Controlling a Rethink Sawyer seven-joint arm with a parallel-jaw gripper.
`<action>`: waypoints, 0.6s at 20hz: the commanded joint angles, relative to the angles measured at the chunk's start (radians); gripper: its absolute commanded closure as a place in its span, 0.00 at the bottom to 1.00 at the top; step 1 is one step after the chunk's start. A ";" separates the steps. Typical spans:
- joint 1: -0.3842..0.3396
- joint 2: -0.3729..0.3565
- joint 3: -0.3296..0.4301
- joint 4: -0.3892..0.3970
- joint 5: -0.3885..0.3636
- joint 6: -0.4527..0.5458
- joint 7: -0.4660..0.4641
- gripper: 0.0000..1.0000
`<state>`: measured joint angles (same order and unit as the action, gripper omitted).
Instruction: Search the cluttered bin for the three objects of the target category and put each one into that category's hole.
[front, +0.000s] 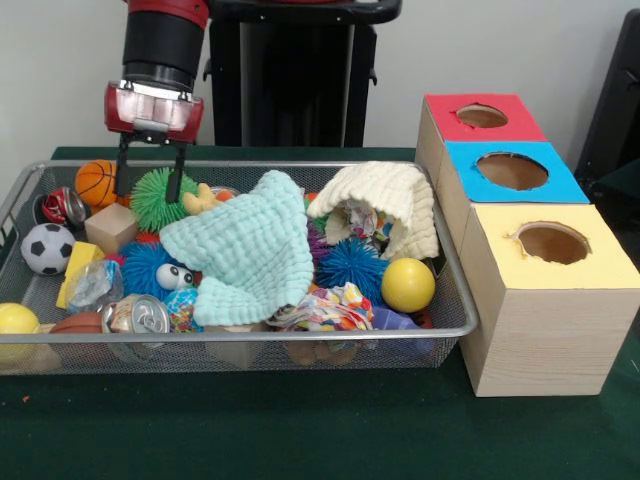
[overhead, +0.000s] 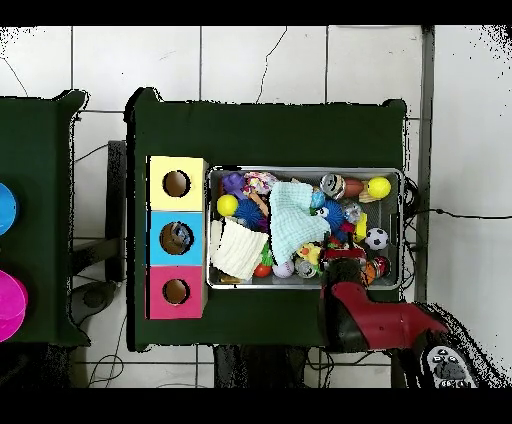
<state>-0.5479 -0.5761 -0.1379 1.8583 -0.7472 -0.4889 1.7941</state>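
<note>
We see a green worktop (front: 300, 430) carrying the bin (front: 250, 338), a silver wire-mesh basket with a thick rim, heaped with toys and cloths. Just beside the bin, to its right in the front view, three light wooden boxes stand in a row. The middle box has the hole (front: 512, 170), a round cut-out in a blue square top, between a red-topped hole (front: 482, 116) behind it and a yellow-topped hole (front: 552, 242) in front.

The gripper (front: 148, 184) hangs over the bin's far left corner, its two dark fingers spread apart and holding nothing, their tips beside a green spiky ball (front: 160, 197) and a small basketball (front: 96, 182).

In the bin a pale mint cloth (front: 245, 260) lies across the middle and a cream cloth (front: 395, 207) drapes over the right side. Around them we see a soccer ball (front: 47, 248), a yellow ball (front: 407, 285), a blue spiky ball (front: 352, 266), a wooden cube (front: 110, 227) and a crushed can (front: 138, 315).

We can read no writing or brand on anything.
</note>
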 joint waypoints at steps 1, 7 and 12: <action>0.025 0.050 -0.126 -0.057 0.033 -0.111 -0.037 0.00; 0.028 0.137 -0.122 -0.111 0.015 -0.128 -0.028 0.00; 0.075 0.231 -0.189 -0.094 0.110 -0.242 -0.071 0.00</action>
<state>-0.5245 -0.4893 -0.2874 1.8236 -0.7267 -0.5834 1.7941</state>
